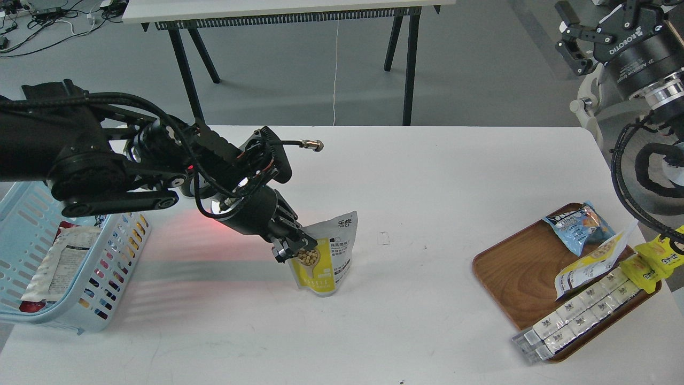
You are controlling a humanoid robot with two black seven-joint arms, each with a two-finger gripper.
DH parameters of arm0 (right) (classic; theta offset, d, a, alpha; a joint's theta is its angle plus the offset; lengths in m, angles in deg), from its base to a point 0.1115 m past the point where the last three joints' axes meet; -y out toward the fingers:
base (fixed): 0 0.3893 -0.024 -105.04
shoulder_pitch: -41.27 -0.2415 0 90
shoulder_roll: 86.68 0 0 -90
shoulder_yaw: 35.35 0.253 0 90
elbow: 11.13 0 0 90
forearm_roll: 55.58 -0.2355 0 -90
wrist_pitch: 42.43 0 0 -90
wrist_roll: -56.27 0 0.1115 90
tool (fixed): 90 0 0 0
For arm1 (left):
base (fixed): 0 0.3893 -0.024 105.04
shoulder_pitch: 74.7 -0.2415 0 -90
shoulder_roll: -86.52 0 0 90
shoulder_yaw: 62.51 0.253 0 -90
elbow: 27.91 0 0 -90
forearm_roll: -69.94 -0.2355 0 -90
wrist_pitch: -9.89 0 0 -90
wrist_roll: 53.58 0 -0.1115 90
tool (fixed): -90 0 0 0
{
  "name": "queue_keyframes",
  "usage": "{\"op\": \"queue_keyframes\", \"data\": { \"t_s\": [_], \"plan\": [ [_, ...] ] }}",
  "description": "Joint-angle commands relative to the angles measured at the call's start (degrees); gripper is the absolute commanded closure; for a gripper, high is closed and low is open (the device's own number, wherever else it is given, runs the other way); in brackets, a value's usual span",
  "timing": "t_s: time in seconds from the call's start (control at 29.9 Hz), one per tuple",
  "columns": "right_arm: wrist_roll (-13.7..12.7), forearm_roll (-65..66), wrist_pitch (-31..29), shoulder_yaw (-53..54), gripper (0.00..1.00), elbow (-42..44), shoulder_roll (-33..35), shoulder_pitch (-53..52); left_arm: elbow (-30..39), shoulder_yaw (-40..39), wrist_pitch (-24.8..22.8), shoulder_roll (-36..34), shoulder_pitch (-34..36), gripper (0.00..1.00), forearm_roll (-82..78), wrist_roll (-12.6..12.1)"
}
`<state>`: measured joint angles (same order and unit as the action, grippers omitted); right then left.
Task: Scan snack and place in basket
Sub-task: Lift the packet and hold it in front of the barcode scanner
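Head view shows the left gripper (291,247) pinching the snack (324,255) upright above the white table (427,176); the right gripper (574,45) hangs wide open over grey floor.

Left arm (80,160) fills the left side: matte black all over, chunky rounded housings, flat black link bars with round pivot bolts. Black cables loop along the top of it, and one ends in a silver threaded plug sticking out toward the right. A white light ring shows at the wrist, with red light near it. The left gripper (291,247) is black, with ridged fingers. Far right, the right arm (641,59): black cylinder with white "ROBOTIQ" lettering, silver ring, white brackets, thick black ribbed cable loops.
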<state>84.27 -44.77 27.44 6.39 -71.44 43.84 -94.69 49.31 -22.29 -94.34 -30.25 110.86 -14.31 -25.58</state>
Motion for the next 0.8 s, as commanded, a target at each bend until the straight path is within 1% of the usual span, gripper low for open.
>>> {"op": "queue_keyframes", "data": {
  "t_s": [0.0,0.23,0.43,0.77],
  "plan": [
    [0.00,0.00,-0.08,0.01,0.03,-0.51,0.00,0.51,0.03,0.04,-0.01,-2.67,3.21,1.00,-0.47,-0.01],
    [0.00,0.00,-0.26,1.15,0.03,-1.12,0.00,0.69,1.18,0.12,0.08,-8.65,8.93,1.00,-4.15,-0.01],
    [0.00,0.00,-0.26,1.15,0.03,-1.21,0.00,0.78,0.56,0.04,0.08,-13.40,11.66,1.00,-9.26,-0.01],
    [0.00,0.00,-0.26,1.42,0.03,-2.44,0.09,0.78,-4.36,0.12,-0.10,-14.81,8.32,1.00,-14.62,-0.01]
  ]
}}
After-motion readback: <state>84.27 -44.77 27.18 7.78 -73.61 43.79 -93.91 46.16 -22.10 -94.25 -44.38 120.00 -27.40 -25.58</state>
